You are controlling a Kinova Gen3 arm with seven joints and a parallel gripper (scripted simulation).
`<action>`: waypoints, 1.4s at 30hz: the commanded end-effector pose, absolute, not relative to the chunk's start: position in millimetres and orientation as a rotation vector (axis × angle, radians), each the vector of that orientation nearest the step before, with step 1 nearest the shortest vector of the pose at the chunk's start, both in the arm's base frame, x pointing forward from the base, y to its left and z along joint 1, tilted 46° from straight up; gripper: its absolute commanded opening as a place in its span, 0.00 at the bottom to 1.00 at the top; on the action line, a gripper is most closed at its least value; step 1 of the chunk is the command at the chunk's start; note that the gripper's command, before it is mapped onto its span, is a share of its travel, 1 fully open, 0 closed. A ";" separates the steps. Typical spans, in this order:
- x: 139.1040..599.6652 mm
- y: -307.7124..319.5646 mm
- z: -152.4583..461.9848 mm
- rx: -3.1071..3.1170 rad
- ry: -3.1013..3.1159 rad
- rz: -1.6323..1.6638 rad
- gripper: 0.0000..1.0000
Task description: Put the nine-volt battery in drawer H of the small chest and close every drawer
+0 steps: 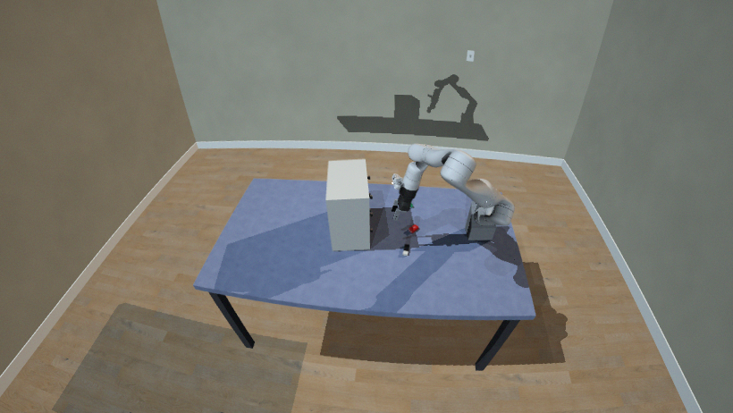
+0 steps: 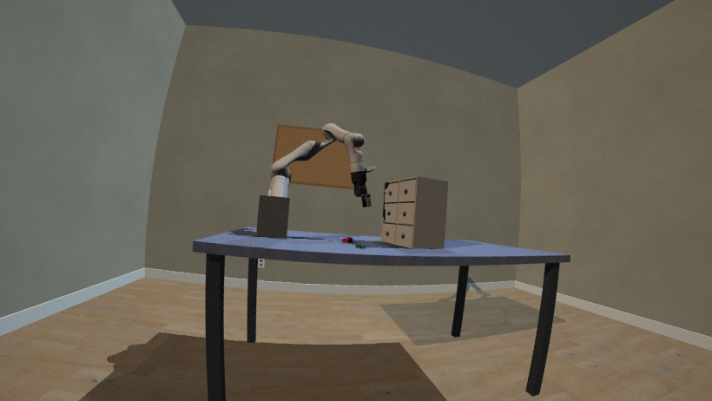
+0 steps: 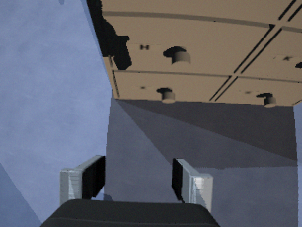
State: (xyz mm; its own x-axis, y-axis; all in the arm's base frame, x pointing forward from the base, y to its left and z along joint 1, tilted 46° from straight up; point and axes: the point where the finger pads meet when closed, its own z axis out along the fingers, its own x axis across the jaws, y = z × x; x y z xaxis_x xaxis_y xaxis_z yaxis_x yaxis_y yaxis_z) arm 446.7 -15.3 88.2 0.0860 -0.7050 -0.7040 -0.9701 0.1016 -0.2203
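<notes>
From the top, we saw the small chest [image 1: 348,205] on the blue table [image 1: 287,266], the gripper [image 1: 394,213] hanging near its front. A red object [image 1: 414,228] and a small white-and-black piece [image 1: 406,251], possibly the nine-volt battery, lay on the table just beyond.

In the exterior view, the chest [image 2: 428,211] showed 6 drawers, all looking pushed in; the gripper [image 2: 365,200] hung beside them, above the table.

At the wrist, both fingers stood spread fully apart, holding nothing.
</notes>
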 end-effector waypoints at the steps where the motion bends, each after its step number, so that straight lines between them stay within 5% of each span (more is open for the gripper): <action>1: 448.7 -16.9 95.0 -1.675 1.672 0.491 1.00; 42: 426.0 -41.1 115.3 -1.813 1.670 0.669 1.00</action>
